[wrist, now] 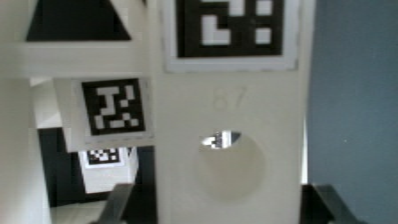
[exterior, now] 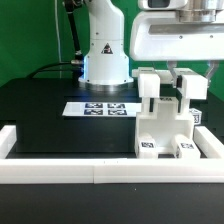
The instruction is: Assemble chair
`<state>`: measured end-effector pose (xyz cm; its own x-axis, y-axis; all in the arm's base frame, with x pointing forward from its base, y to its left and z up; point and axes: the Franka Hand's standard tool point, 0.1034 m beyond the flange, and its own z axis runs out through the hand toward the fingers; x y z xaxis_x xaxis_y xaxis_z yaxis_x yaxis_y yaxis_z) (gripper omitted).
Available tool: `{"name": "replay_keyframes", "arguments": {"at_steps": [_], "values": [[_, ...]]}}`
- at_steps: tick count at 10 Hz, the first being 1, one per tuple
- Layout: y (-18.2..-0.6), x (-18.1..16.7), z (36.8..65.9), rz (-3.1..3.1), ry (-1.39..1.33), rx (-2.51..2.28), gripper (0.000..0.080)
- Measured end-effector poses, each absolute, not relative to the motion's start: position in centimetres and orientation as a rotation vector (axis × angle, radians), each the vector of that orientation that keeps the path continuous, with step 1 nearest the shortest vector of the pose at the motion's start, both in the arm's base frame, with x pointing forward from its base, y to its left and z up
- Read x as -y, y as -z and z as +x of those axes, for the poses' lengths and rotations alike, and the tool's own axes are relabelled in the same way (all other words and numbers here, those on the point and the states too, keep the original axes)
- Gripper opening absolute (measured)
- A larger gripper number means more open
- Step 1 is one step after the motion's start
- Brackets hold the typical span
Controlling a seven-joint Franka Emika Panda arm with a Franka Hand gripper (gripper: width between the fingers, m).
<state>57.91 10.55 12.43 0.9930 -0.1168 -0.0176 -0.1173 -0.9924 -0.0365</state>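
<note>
- I see the chair (exterior: 165,125), partly built, standing on the black table (exterior: 50,125) at the exterior view's right, against the white border rail (exterior: 100,172).
- It is matte white plastic in blocky, square-edged pieces, with black-and-white square tags (wrist: 118,105) (3 in my wrist view).
- The gripper (exterior: 181,76) is clamped narrow on 1 level post (wrist: 249,100).

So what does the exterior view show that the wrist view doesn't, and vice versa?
Only the exterior view: the arm's base, the marker board, the border rail and the whole half-built chair. Only the wrist view: a round recess in a chair post, close up, with dark fingers either side of the post. Both: the white chair's square tags and the gripper shut on the chair.
</note>
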Motion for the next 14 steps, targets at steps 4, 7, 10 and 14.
{"name": "replay_keyframes", "arguments": {"at_steps": [4,7,10,14], "values": [[-12.3,-10.3,57.9,-3.1,-0.011,-0.184,0.0288],[-11.8,-10.0,57.8,-3.103,-0.021,-0.19,0.0289],[-11.7,-10.0,57.7,-3.103,-0.024,-0.19,0.0289],[-10.9,-9.8,57.5,-3.109,-0.042,-0.19,0.0289]]}}
